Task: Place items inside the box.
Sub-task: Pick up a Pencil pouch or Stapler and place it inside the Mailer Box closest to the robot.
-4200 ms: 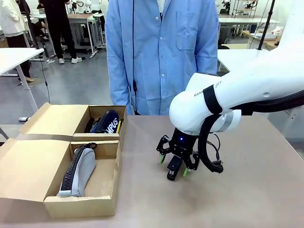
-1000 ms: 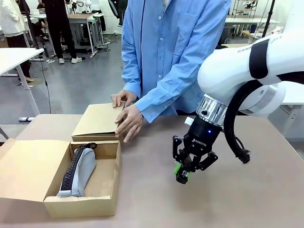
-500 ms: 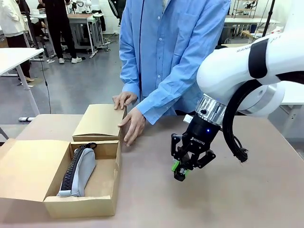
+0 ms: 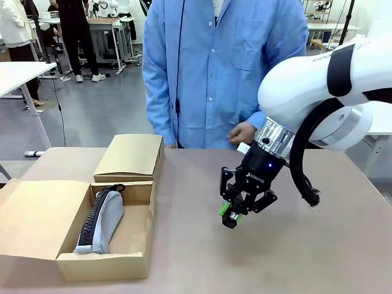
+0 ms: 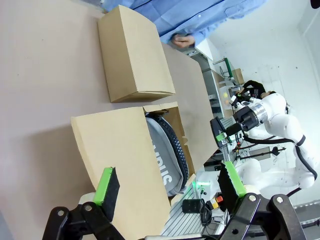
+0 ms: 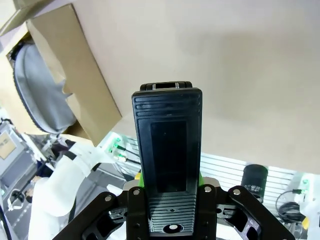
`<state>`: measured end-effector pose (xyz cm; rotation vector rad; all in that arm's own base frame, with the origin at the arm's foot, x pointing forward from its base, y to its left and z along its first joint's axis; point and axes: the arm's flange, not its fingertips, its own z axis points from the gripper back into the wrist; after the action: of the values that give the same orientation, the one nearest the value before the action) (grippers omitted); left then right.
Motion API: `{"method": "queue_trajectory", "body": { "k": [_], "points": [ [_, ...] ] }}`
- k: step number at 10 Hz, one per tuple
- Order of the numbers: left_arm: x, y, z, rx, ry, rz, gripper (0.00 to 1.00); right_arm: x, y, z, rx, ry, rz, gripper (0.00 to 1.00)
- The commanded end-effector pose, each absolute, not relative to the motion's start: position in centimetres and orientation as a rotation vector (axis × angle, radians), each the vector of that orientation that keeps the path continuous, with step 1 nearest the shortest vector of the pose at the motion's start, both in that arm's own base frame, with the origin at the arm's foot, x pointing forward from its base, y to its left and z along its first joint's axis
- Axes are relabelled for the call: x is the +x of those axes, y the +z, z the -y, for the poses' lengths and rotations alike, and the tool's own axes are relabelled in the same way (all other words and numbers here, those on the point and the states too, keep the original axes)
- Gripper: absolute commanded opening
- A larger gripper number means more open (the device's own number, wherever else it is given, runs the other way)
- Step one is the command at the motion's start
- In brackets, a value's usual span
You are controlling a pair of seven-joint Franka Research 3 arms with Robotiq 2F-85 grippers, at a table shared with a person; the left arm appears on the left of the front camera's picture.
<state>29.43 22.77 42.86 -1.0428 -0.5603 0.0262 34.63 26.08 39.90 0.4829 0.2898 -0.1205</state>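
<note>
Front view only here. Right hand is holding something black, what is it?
Observer: A small black stapler, clamped lengthwise in the right hand. The right wrist view shows its ribbed top.
Operator: Left arm's out of my frame. Status?
Observer: The left hand is open with nothing between its pads. It is aimed at the open box.
Operator: Any marking on the grey pouch?
Observer: The left wrist view shows white lettering on the side of the grey pouch, partly hidden by the box wall.

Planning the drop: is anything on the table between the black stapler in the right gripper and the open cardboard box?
Nothing visible. Only bare brown table separates the small black stapler, clamped in the right gripper, from the open cardboard box.
</note>
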Motion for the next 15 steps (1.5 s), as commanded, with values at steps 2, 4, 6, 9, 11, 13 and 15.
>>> {"method": "queue_trajectory", "body": {
  "k": [2,4,6,9,11,13,15],
  "points": [
    [29.4,43.0,-22.7,-1.062,0.017,0.593,1.00,33.7,39.9,-30.9,0.620,-0.015,-0.209,0.33],
    [29.4,43.0,-22.7,-1.062,0.017,0.593,1.00,32.7,39.1,-37.4,0.490,0.171,-0.194,0.33],
    [29.4,43.0,-22.7,-1.062,0.017,0.593,1.00,32.5,39.1,-41.4,0.567,0.214,-0.170,0.33],
    [29.4,43.0,-22.7,-1.062,0.017,0.593,1.00,32.2,40.4,-46.0,0.666,0.192,-0.183,0.33],
    [29.4,43.0,-22.7,-1.062,0.017,0.593,1.00,32.4,40.0,-48.0,0.615,0.218,-0.150,0.33],
    [29.4,43.0,-22.7,-1.062,0.017,0.593,1.00,32.6,40.1,-46.5,0.652,0.201,-0.186,0.33],
    [29.4,43.0,-22.7,-1.062,0.017,0.593,1.00,32.8,39.4,-45.9,0.660,0.200,-0.199,0.90]
  ]
}}
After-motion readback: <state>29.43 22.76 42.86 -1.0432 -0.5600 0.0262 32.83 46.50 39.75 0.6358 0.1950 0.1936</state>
